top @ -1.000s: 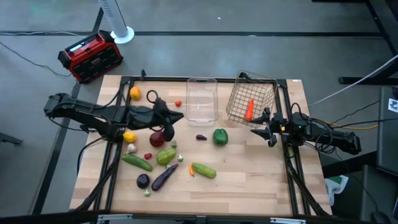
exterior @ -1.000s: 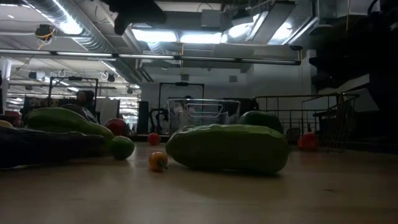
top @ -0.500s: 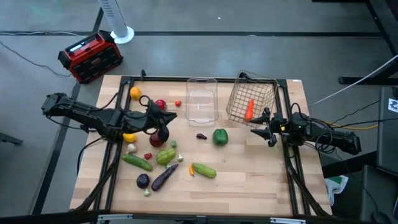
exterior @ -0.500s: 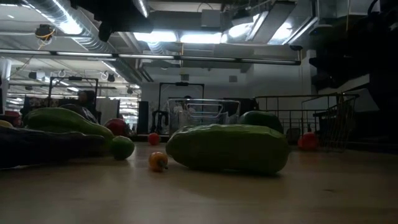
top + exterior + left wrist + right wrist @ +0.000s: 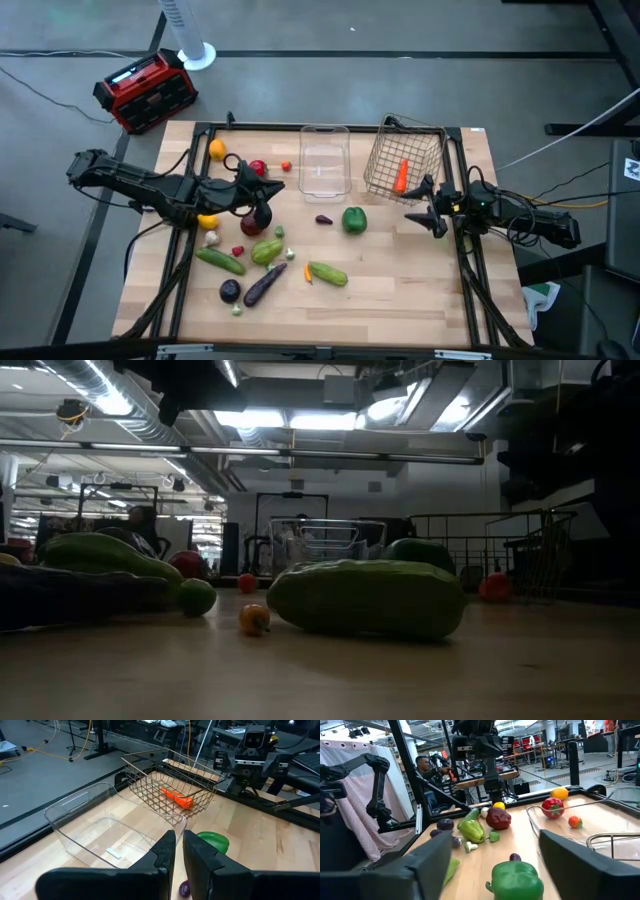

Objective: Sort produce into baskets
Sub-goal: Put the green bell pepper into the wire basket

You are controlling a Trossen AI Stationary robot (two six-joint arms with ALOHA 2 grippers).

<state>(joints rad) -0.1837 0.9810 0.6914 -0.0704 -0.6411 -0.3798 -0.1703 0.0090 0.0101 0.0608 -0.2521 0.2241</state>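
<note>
Widening since a second ago, right gripper (image 5: 428, 210) is sitting open and empty beside wire basket (image 5: 405, 160); left gripper (image 5: 262, 205) is staying closed, empty, over red apple (image 5: 252, 222).

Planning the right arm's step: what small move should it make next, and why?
Probably ease the open right gripper toward the green bell pepper: it lies nearest that gripper on the wooden table, outside the copper wire basket, which holds only an orange carrot.

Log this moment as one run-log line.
left gripper: jaws shut, empty, above the produce | right gripper: jaws open, empty, beside wire basket | carrot: in wire basket | clear bin: empty
</note>
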